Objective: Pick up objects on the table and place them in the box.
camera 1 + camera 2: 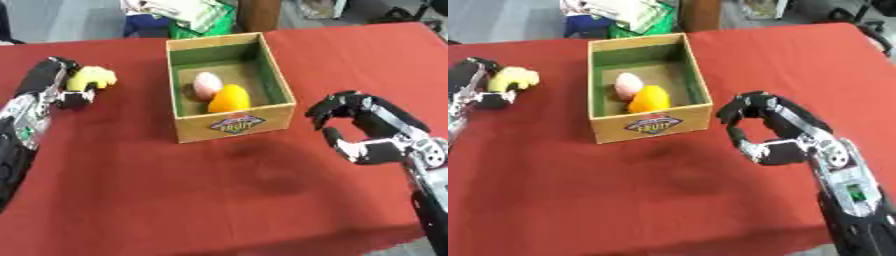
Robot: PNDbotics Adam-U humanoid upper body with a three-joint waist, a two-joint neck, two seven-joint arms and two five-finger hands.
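A cardboard box with a green lining stands on the red table, a fruit label on its front. Inside lie a pink egg-shaped object and an orange fruit, touching each other. At the far left my left hand has its fingers curled round a yellow object, low over the table. My right hand hovers to the right of the box, fingers curled and thumb out, with nothing in it.
The red tablecloth covers the whole work surface; its front edge runs along the bottom right. Beyond the far edge sit a green bag with white things and a brown post.
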